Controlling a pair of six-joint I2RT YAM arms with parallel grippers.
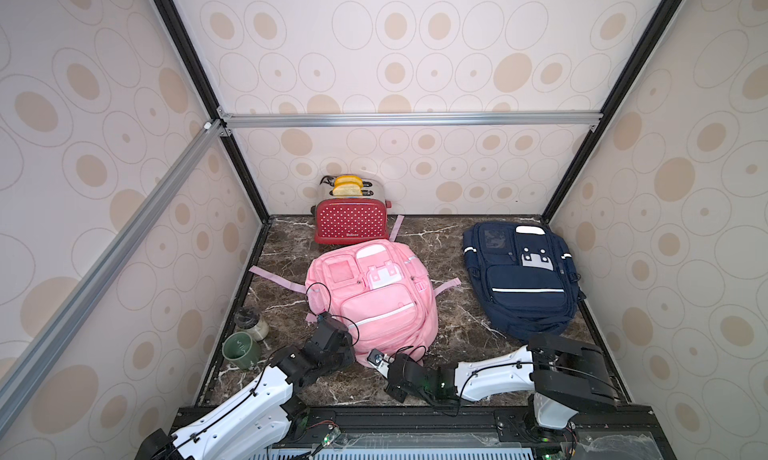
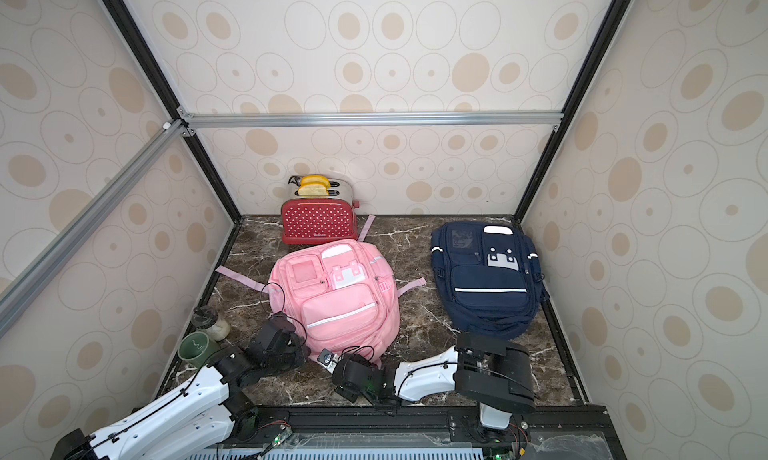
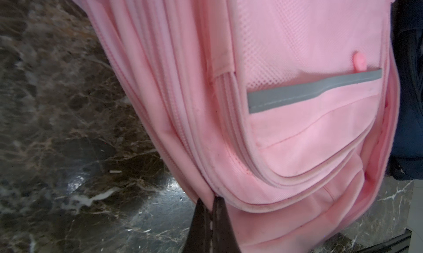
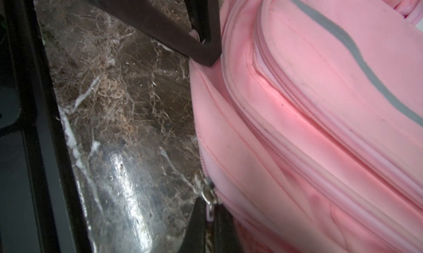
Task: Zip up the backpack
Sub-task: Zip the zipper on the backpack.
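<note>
marble tabletop (image 1: 453,312), boxed in by oval-print walls (image 1: 415,42). pink backpack (image 1: 374,295) lies flat at about mid-table, front pockets up, bottom end toward the robot base. navy backpack (image 1: 523,279) lies flat on the robot's right, well apart from the pink one, with bare marble between them. it is in neither arm's way. red dotted toaster (image 1: 351,225) stands against the back wall, just beside the pink backpack's far end, with two toast slices (image 1: 348,185) up in its slots. pink straps (image 1: 276,279) trail over the marble on both sides of the bag. green cup (image 1: 241,349) and lidded jar (image 1: 251,322) sit together at the table's left edge, near the left arm but apart from the bag.

left gripper (image 3: 211,200) — jaws closed, pinching the fabric edge at the pink backpack's near left corner; the fingers meet on the seam. right gripper (image 4: 210,214) — at the bag's near edge, jaws closed on the zipper pull (image 4: 209,209), the metal slider just beyond the fingertips. the zipper tracks on the front pockets look closed in both wrist views. cannot tell whether the track past the slider is open.
</note>
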